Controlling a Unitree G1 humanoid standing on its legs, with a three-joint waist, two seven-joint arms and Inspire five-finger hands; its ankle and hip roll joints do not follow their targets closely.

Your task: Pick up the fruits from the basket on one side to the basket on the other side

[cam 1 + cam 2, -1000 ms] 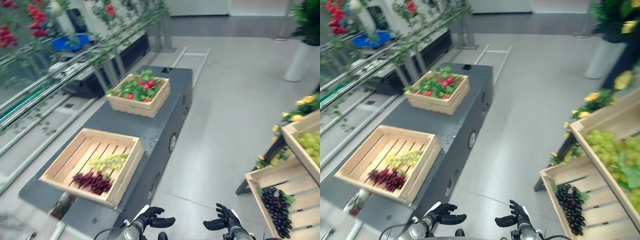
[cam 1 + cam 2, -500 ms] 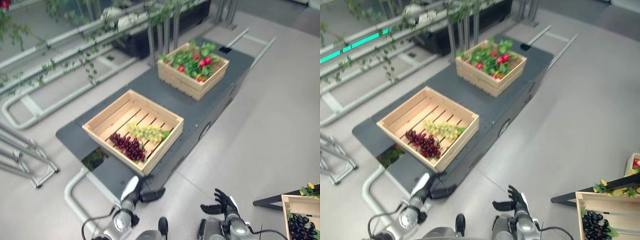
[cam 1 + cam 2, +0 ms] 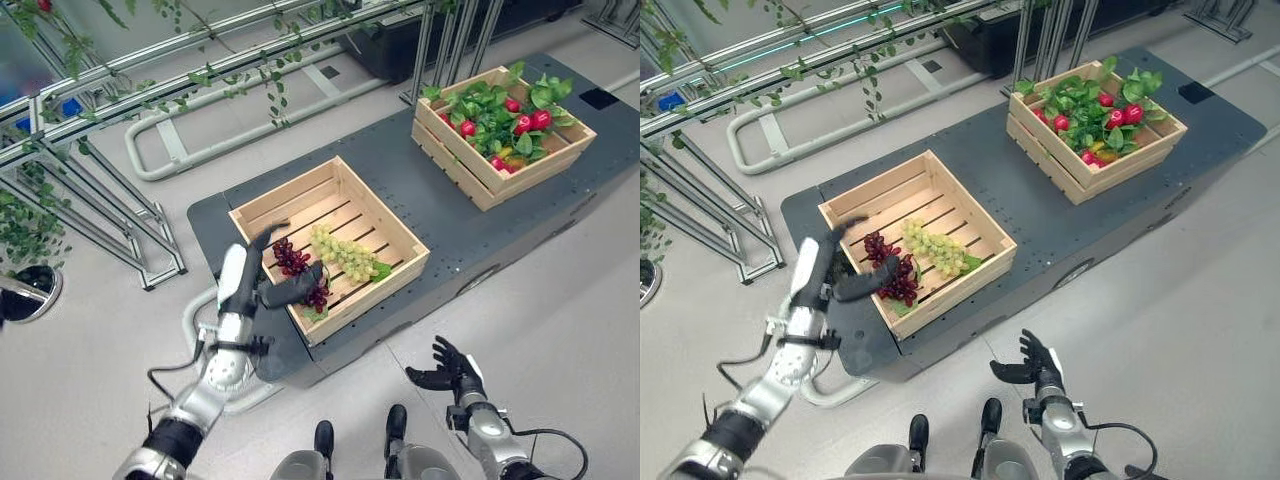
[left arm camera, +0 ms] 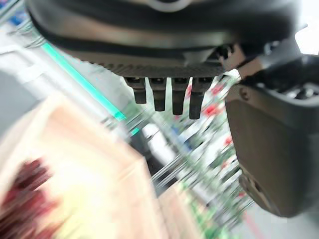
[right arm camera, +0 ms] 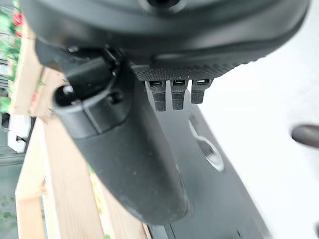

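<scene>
Reaching over the near crate, left hand has risen w/ fingers spread above the red grapes (ungrasped), right hand low, open, so pickup isn't imminent.

Around you: pale grey floor and a dark grey platform.
Metal rails strung with green vines run along your far side, beside a bent tube frame.
</scene>
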